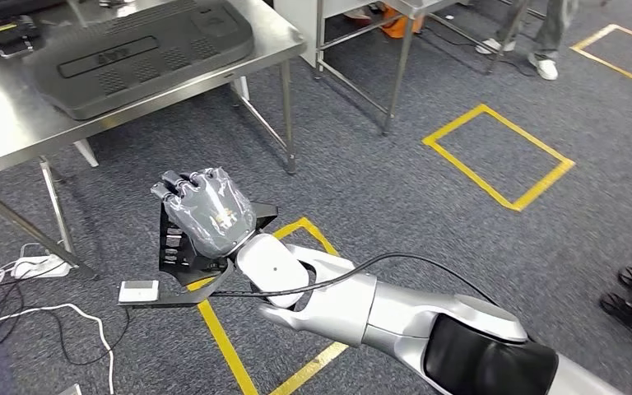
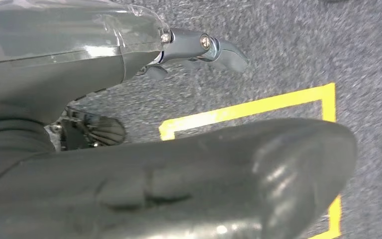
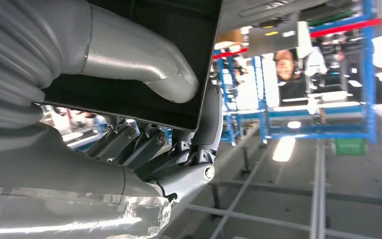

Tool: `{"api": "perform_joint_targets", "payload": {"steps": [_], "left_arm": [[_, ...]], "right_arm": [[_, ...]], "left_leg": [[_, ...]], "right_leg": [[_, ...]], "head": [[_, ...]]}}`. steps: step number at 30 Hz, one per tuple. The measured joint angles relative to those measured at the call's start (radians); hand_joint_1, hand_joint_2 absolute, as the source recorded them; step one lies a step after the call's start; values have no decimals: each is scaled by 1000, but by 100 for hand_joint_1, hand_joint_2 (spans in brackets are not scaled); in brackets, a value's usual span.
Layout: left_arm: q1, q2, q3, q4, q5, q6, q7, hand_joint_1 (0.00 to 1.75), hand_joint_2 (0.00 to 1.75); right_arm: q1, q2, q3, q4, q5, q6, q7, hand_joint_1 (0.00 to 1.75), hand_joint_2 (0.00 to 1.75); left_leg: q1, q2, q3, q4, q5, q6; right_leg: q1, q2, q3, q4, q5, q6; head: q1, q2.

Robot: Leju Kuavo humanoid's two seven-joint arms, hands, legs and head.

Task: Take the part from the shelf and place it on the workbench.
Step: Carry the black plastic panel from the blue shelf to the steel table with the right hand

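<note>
The fingers (image 1: 183,186) of the right hand (image 1: 206,216) are curled and are clenched on a flat black part (image 1: 183,271), which is held out above the grey carpet floor (image 1: 428,214). In the right wrist view the thumb (image 3: 144,67) is laid across the dark face of the part (image 3: 169,55), and the other fingers (image 3: 144,144) are folded under its edge. A small white camera (image 1: 138,290) is seen on a bracket at the right wrist. The part is held apart from the workbench (image 1: 16,132), beside its front right corner and lower than its steel top.

On the workbench, a large dark grey moulded panel (image 1: 132,49) is laid near the front edge, and a small black object (image 1: 4,34) with a yellow and red mark is seen toward the back left.

The left hand (image 2: 129,99) is seen in the left wrist view, above the carpet. One finger (image 2: 214,47) is stretched out and nothing is held in it, so the hand is released.

Yellow tape rectangles (image 1: 498,156) are marked on the floor. White cables (image 1: 16,296) are lying under the workbench. A person's shoes (image 1: 543,66) are seen at the far side.
</note>
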Motion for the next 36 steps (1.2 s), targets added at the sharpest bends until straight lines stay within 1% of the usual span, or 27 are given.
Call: {"api": "perform_joint_targets", "payload": {"steps": [1,3,4,6,8,10,11,12,13,14,15,16,17,18,19,21,23,25,26,27,28,29,31,32,33,34,36], "left_arm": [[0,0,0,0,0,0,0,0,0],[1,-1,0,0,0,0,1,0,0],[2,-1,0,0,0,0,2,0,0],[4,0,0,0,0,1,4,0,0],[2,1,0,0,-1,3,6,0,0],[-1,1,0,0,-1,7,9,0,0],[-1,1,0,0,-1,11,12,0,0],[1,1,0,0,-1,17,15,0,0],[3,1,0,0,-2,25,18,0,0],[4,1,0,0,-3,32,21,0,0],[4,1,0,0,-5,40,23,0,0],[5,1,0,0,-6,45,24,0,0],[5,1,0,0,-7,49,26,0,0],[4,1,0,0,-8,53,28,0,0],[5,1,0,0,-9,55,29,0,0],[5,0,0,0,-9,62,32,0,0],[3,1,0,0,-10,68,34,0,0],[-1,1,0,0,-11,74,36,0,0],[-2,1,0,0,-11,75,37,0,0],[-2,1,0,0,-11,77,39,0,0],[-2,1,0,0,-11,78,41,0,0],[-2,1,0,0,-11,78,43,0,0],[-2,1,0,0,-11,80,45,0,0],[-2,0,0,0,-11,80,46,0,0],[-1,-1,0,0,-11,80,47,0,0],[0,-1,0,0,-11,81,48,0,0],[3,-2,0,0,-11,82,50,0,0]], "right_arm": [[0,0,0,0,0,0,0,175,175],[1,0,0,0,-2,1,0,175,175],[1,0,0,0,-3,1,0,175,175],[0,2,0,0,-3,1,1,175,175],[-1,5,0,-1,-3,1,1,175,175],[-1,6,0,-1,-3,1,2,175,175],[-1,6,0,-1,-2,1,2,175,175],[0,5,0,-1,-2,1,3,175,175],[1,5,0,-1,0,2,4,175,175],[1,5,0,-1,1,2,5,175,175],[1,5,0,-1,2,2,6,175,175],[1,5,0,-1,3,2,6,175,175],[1,5,0,-1,4,2,7,175,175],[0,6,0,0,5,2,8,175,175],[0,6,0,0,5,2,8,175,175],[-1,7,0,0,6,3,9,175,175],[-3,7,0,-1,7,3,9,175,175],[-3,7,0,-1,8,3,11,175,175],[-3,6,-1,-1,7,3,12,175,175],[-2,4,-1,-1,7,3,12,175,175],[-2,3,-1,-1,6,3,13,175,175],[-2,2,-1,-1,6,3,14,175,175],[-3,0,-1,-1,4,2,15,175,175],[-4,0,-1,-1,4,2,17,175,175],[-4,0,-1,-1,4,1,18,175,175],[-5,-1,-2,-1,4,1,20,175,175],[-8,-2,-2,-1,3,0,24,175,175]], "left_leg": [[0,-10,12,1,-12,-3],[3,-27,26,-3,-31,-12],[4,-33,29,-1,-34,-19],[4,-34,32,11,-28,-28],[-1,-4,2,82,-19,-37],[2,32,-66,192,-48,-49],[6,39,-102,236,-81,-56],[10,42,-131,260,-110,-61],[15,45,-147,257,-124,-66],[20,48,-150,226,-112,-70],[25,55,-142,169,-69,-73],[29,69,-130,100,-5,-75],[29,87,-125,45,46,-76],[26,103,-123,10,85,-72],[21,112,-127,-3,103,-65],[16,103,-127,-1,104,-45],[18,86,-119,-5,101,-30],[19,70,-111,-7,97,-18],[16,62,-109,-7,94,-14],[14,51,-108,-6,92,-11],[11,40,-105,-6,90,-9],[9,29,-103,-5,88,-8],[8,7,-96,-5,83,-9],[7,-2,-95,-5,81,-10],[8,-11,-95,-4,80,-13],[10,-19,-96,-3,79,-18],[14,-34,-97,-6,78,-30]], "right_leg": [[3,16,10,-63,63,-4],[8,42,27,-146,147,-9],[10,46,31,-161,160,-11],[8,32,50,-173,154,-16],[4,15,78,-189,146,-21],[2,-1,104,-197,131,-23],[1,-9,115,-198,121,-24],[0,-17,127,-199,110,-24],[-1,-25,140,-198,98,-23],[-3,-32,155,-198,87,-21],[-4,-40,169,-198,75,-18],[-5,-47,182,-197,64,-15],[-4,-53,192,-195,54,-12],[-2,-58,195,-193,46,-7],[0,-63,197,-192,39,-1],[3,-72,202,-193,25,12],[-1,-57,197,-160,-5,20],[-4,-26,145,-48,-61,24],[-4,-18,102,28,-89,24],[-3,-15,61,91,-105,24],[-2,-12,35,121,-99,22],[-1,-10,26,113,-73,18],[3,6,64,-13,19,3],[5,21,90,-82,53,-4],[6,33,110,-135,75,-7],[7,42,121,-164,81,-10],[7,37,129,-180,79,-12]], "head": [[0,0],[0,0],[-1,0],[-1,0],[-5,0],[-9,0],[-10,0],[-10,0],[-10,0],[-10,0],[-10,0],[-11,0],[-12,0],[-15,0],[-15,0],[-14,0],[-11,0],[-6,0],[-3,0],[-1,0],[1,0],[2,0],[3,0],[3,0],[3,0],[4,0],[7,0]]}}
